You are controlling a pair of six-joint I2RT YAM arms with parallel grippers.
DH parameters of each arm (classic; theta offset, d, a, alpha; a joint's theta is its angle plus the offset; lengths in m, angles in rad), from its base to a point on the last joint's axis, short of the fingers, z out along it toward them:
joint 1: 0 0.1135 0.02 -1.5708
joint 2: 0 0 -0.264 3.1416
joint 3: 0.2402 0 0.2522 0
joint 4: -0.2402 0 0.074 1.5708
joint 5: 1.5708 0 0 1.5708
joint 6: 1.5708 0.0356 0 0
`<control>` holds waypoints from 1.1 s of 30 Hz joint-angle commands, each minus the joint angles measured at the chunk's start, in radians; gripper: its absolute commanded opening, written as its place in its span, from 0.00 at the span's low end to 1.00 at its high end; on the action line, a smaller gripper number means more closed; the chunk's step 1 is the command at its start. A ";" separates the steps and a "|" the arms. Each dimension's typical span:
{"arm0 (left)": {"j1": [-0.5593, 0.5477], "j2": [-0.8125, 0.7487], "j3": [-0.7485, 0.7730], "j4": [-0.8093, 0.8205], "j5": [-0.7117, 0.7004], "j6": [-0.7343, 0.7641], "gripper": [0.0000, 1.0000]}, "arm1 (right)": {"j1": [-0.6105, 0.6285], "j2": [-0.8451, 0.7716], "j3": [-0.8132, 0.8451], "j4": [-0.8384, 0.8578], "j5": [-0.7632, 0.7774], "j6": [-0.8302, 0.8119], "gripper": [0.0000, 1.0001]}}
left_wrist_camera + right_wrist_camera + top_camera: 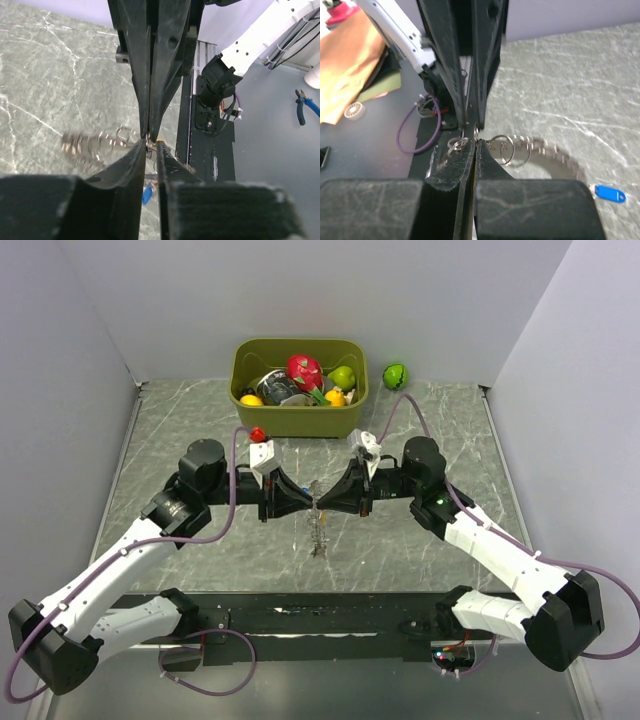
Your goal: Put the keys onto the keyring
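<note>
Both grippers meet tip to tip over the middle of the table. My right gripper (328, 504) (475, 142) is shut, pinching a thin wire of the keyring at its tips. The keyring (319, 532) dangles below the tips; it shows blurred and beaded in the wrist views (555, 150) (87, 145), with small split rings beside the fingers. My left gripper (305, 503) (151, 145) has a narrow gap between its jaws, and a bit of ring metal sits in that gap at the tips. A blue key (610, 193) (146, 196) hangs from the keyring near the tips. Other keys are hidden.
A green bin (300, 420) of toy fruits stands at the back centre. A green ball (396, 375) lies to its right and a small red ball (257, 434) at its front left. The black base rail (320, 615) runs along the near edge.
</note>
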 commanded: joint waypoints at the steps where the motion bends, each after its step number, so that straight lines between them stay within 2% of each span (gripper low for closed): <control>1: -0.007 0.011 0.116 -0.130 0.016 0.047 0.24 | -0.003 -0.013 0.058 -0.121 0.028 -0.092 0.00; 3: -0.007 0.023 0.152 -0.203 0.002 0.062 0.27 | -0.003 -0.017 0.055 -0.134 0.026 -0.118 0.00; 7: -0.007 0.054 0.218 -0.320 0.002 0.084 0.41 | -0.003 -0.016 0.053 -0.169 0.022 -0.144 0.00; 10: -0.019 0.105 0.279 -0.421 0.007 0.158 0.44 | -0.003 -0.005 0.062 -0.194 0.007 -0.163 0.00; 15: -0.069 0.200 0.357 -0.519 0.002 0.216 0.43 | -0.003 -0.007 0.058 -0.200 -0.004 -0.178 0.00; 20: -0.091 0.272 0.390 -0.562 -0.045 0.230 0.36 | -0.002 -0.019 0.053 -0.214 -0.004 -0.190 0.00; 28: -0.116 0.306 0.419 -0.579 -0.099 0.231 0.31 | -0.003 -0.030 0.039 -0.197 -0.004 -0.189 0.00; 33: -0.117 0.301 0.423 -0.584 -0.130 0.237 0.32 | -0.005 -0.040 0.033 -0.194 -0.007 -0.187 0.00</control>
